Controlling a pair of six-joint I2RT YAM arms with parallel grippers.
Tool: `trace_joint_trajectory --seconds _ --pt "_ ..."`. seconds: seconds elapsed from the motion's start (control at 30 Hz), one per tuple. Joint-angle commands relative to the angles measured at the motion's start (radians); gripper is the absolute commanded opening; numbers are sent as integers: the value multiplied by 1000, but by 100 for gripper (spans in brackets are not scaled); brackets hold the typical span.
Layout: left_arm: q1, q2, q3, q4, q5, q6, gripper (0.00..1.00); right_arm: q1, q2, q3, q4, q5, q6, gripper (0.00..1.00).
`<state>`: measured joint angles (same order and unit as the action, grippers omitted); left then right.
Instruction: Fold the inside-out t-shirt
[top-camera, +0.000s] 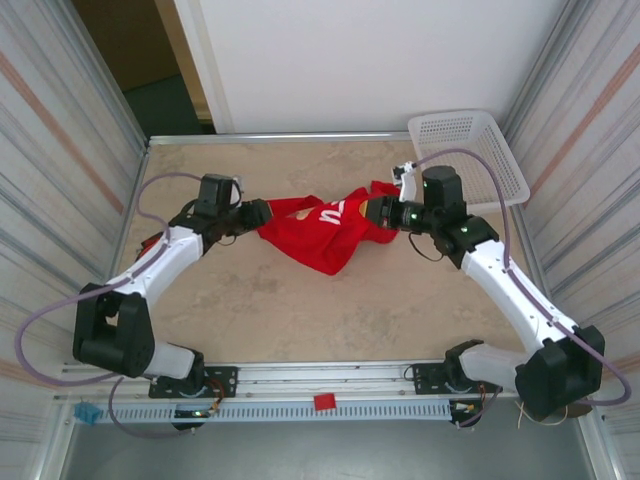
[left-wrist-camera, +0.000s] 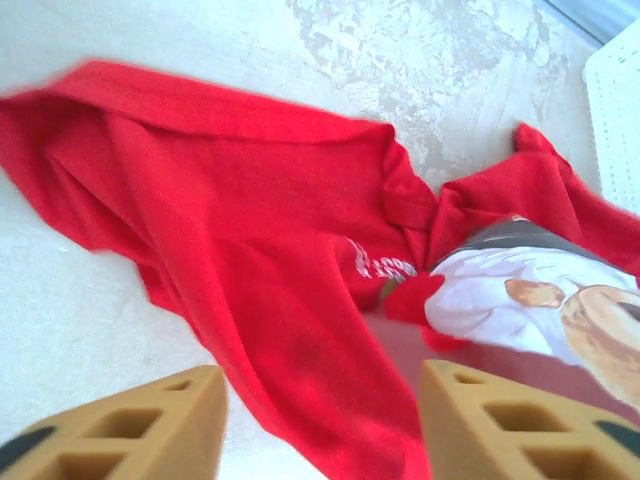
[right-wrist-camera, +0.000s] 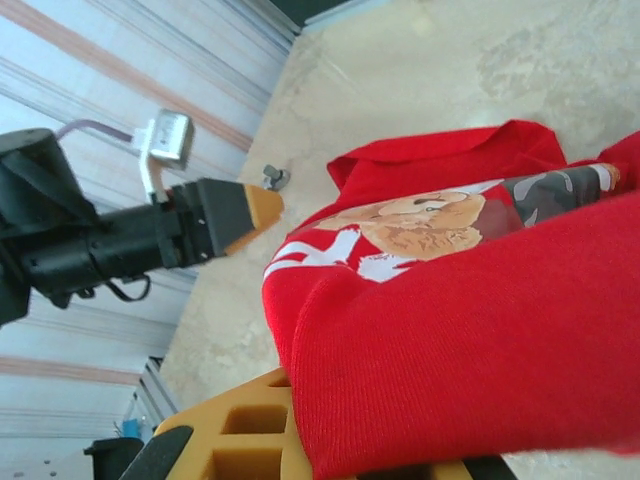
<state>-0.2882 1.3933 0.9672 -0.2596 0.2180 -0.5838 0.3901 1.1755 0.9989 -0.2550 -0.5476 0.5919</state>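
The inside-out t-shirt (top-camera: 322, 232) lies bunched and red in the middle of the table, with white lettering and a pale orange graphic (right-wrist-camera: 425, 222) showing. My left gripper (top-camera: 262, 213) is at its left edge. Its tan fingers (left-wrist-camera: 130, 425) stand wide apart, so this gripper (left-wrist-camera: 320, 435) is open, with a fold of the t-shirt (left-wrist-camera: 250, 250) running loose between them. My right gripper (top-camera: 376, 210) is at the shirt's right edge and shut (right-wrist-camera: 340, 455) on a thin layer of the t-shirt (right-wrist-camera: 470, 340). The left gripper's tan fingertip (right-wrist-camera: 255, 205) points toward it.
A white basket (top-camera: 470, 150) stands at the back right corner, close behind the right arm. Striped walls (top-camera: 60, 150) close in both sides. Bare marble tabletop (top-camera: 300, 320) lies in front of the shirt. A small metal piece (right-wrist-camera: 275, 178) sits near the table's edge.
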Motion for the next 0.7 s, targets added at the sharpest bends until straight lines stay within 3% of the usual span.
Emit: trace_joint_trajectory --seconds 0.0,0.07,0.17,0.33,0.4,0.67 --pt "-27 -84 -45 -9 -15 60 59 -5 30 -85 -13 -26 22 0" --pt "-79 -132 -64 -18 -49 97 62 1 39 -89 1 -31 34 0" --pt "-227 -208 -113 -7 -156 151 65 11 45 -63 -8 -22 33 0" --pt "-543 -242 -218 108 -459 218 66 15 58 2 -32 -14 34 0" --pt "-628 -215 -240 171 -549 240 66 16 64 27 -40 -15 36 0" --pt "-680 12 -143 251 -643 277 69 26 79 68 -44 -15 50 0"
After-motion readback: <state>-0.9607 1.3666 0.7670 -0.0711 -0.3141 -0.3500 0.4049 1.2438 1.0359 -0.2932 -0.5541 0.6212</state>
